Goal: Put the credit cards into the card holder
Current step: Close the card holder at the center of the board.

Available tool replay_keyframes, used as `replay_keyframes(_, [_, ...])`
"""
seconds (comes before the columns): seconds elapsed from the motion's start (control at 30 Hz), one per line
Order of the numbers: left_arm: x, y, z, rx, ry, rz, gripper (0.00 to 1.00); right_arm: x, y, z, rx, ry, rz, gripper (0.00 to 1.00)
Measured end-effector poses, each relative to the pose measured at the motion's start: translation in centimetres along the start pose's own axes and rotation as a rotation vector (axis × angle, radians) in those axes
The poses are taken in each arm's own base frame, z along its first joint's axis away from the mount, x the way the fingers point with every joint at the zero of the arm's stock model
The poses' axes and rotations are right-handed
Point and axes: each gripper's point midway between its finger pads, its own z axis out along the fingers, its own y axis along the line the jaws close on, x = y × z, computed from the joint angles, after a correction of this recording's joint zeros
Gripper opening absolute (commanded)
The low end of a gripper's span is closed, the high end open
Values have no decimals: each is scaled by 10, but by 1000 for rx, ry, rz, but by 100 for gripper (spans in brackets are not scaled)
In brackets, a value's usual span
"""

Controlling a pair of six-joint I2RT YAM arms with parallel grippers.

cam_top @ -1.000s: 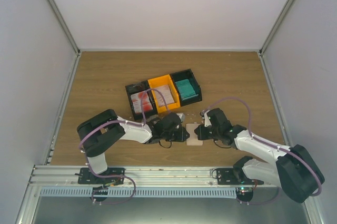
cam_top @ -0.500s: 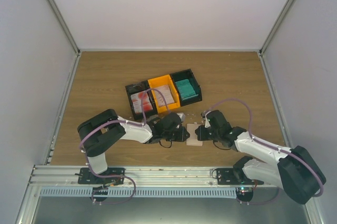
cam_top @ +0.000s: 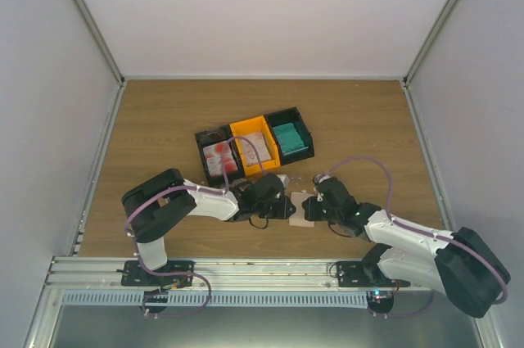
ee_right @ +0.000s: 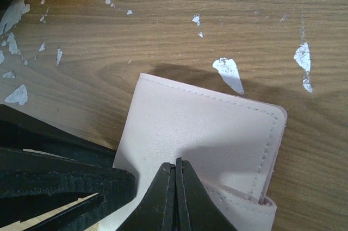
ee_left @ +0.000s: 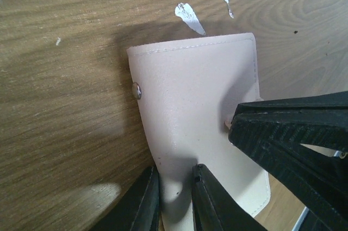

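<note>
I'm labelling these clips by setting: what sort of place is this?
Probably a lab test cell, not a home: plain white walls, an aluminium frame rail, and a scuffed wooden tabletop with joined trays.

white walls (cam_top: 270,12) enclose a wood-grain table (cam_top: 164,110).

Overhead; wrist close-ups sharing card holder (ee_left: 190,106)

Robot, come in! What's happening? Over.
Left tool pinching beige folding card holder. Right tool shut, tip on its cover. Credit cards waiting in black and orange trays. Nothing in the way.
</note>
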Motion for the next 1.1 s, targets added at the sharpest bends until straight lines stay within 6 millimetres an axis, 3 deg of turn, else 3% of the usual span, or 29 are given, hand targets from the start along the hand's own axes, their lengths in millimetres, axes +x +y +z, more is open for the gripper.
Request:
replay_keyframes(0.63, [-2,-1,2,3,13,-6,21,16,11,3,18,2,142,1])
replay_keyframes(0.77, [-3,-1,2,6,10,-3,23,15,11,-1,47,17,147,16])
replay_keyframes(0.93, [-6,-2,1,9,5,6,27,5,17,-12,91,52,91,30])
replay_keyframes(1.1, [-7,-1,-1,6,0,13,28,-24,35,-28,88,25,50,24])
